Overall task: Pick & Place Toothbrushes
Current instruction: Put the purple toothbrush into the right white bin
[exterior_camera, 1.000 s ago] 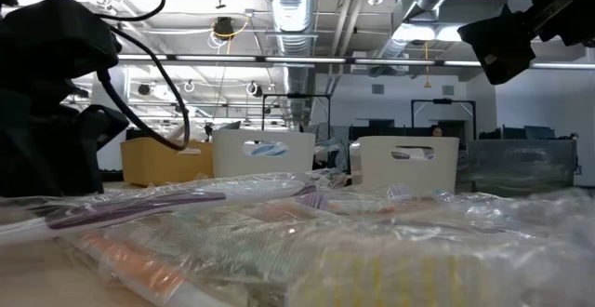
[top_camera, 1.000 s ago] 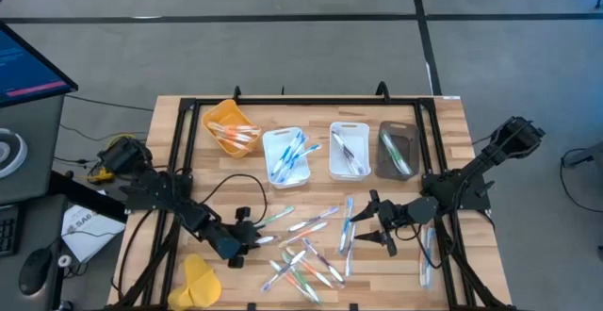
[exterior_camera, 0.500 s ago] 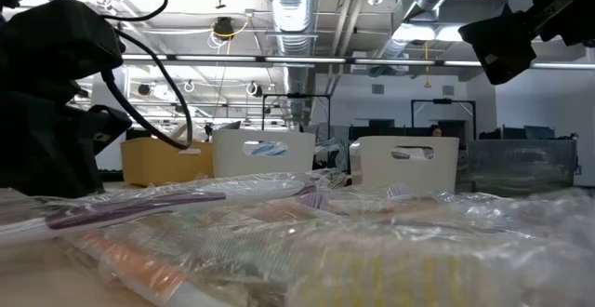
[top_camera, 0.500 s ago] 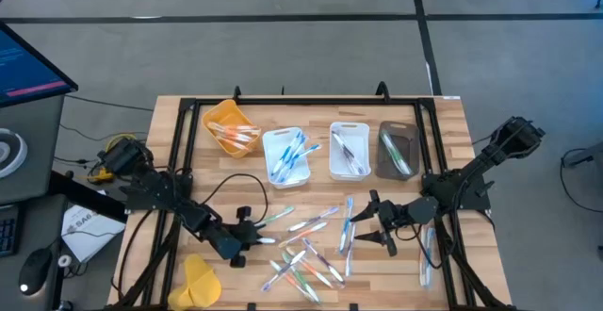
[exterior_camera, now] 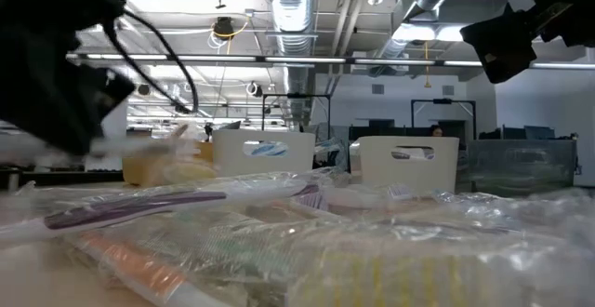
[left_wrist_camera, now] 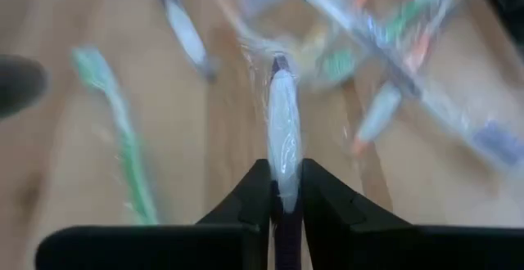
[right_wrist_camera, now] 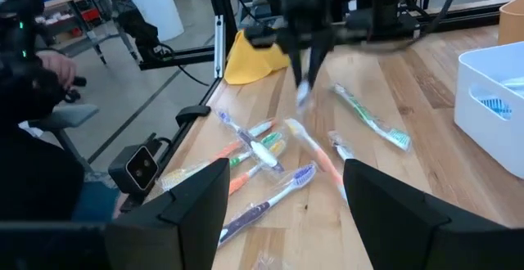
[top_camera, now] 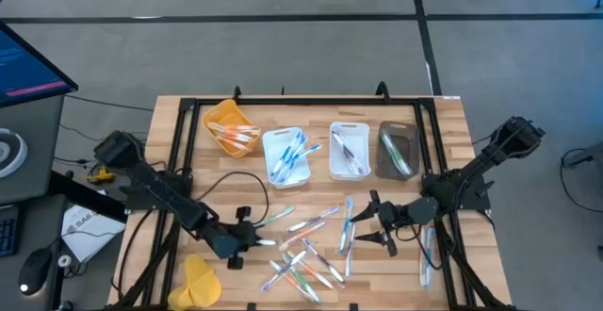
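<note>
One wrapped toothbrush (left_wrist_camera: 283, 135) sits clamped between the closed fingers (left_wrist_camera: 254, 190) of the left gripper (top_camera: 247, 237), low and left of centre in the high view. It projects forward from the fingertips toward the loose toothbrushes (top_camera: 306, 254) scattered across the lower middle of the table (top_camera: 443, 132). The right gripper (top_camera: 377, 224), right of that scatter, holds nothing, its fingers partly open. Compared with one second ago, the left gripper has closed and the left arm's rear section has shifted toward the upper left. Four trays line the upper half of the table: yellow tray (top_camera: 229, 125), two white trays (top_camera: 285, 155), dark tray (top_camera: 397, 150). Grey floor surrounds the table; the low view shows ceiling ducts (exterior_camera: 297, 9) behind.
</note>
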{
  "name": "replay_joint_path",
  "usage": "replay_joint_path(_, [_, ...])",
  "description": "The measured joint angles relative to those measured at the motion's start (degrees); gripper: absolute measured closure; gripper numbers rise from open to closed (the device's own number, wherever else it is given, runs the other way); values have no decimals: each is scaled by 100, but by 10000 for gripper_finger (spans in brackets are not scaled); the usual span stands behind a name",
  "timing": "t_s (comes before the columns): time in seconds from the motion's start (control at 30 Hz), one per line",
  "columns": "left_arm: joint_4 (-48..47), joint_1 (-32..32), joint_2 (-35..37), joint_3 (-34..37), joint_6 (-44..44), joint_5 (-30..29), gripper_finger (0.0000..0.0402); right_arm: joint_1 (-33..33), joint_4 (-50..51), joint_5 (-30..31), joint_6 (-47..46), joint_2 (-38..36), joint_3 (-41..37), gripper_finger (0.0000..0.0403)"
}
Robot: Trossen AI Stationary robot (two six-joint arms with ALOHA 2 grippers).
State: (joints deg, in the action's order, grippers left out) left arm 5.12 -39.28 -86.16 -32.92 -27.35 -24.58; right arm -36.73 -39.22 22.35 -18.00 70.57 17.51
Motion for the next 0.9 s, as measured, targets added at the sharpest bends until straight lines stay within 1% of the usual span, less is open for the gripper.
replay_joint_path(0.1, [-149,-98,533,4,8,-411,364,-46,-5,0,60,2,1,168])
replay_joint_path(0.23, [8,-202,1168,-2,4,-1189,360,-103,-109,81,346,2,1,168])
replay_joint_path(0.3, [430,-211,1293,-2,124,-1583,360,-137,-280,169,564,4,-1,168])
replay_joint_path(0.37, [1141,-211,1277,-2,452,-1829,361,-163,-562,184,839,4,-1,168])
replay_joint_path(0.5, [2967,-152,878,-9,1402,-1854,359,-188,-1083,192,1458,4,45,168])
replay_joint_path(0.6, [4375,-137,428,-9,2181,-1857,359,-146,-1231,192,1878,4,222,168])
replay_joint_path(0.7, [5555,-28,-109,-9,2814,-1827,361,-80,-1244,192,2088,4,421,168])
replay_joint_path(0.8, [6494,205,-636,-9,3140,-1554,359,11,-1255,194,2116,40,574,168])
replay_joint_path(0.9, [6952,478,-1131,-101,3113,-1219,359,107,-1316,194,2142,319,710,168])
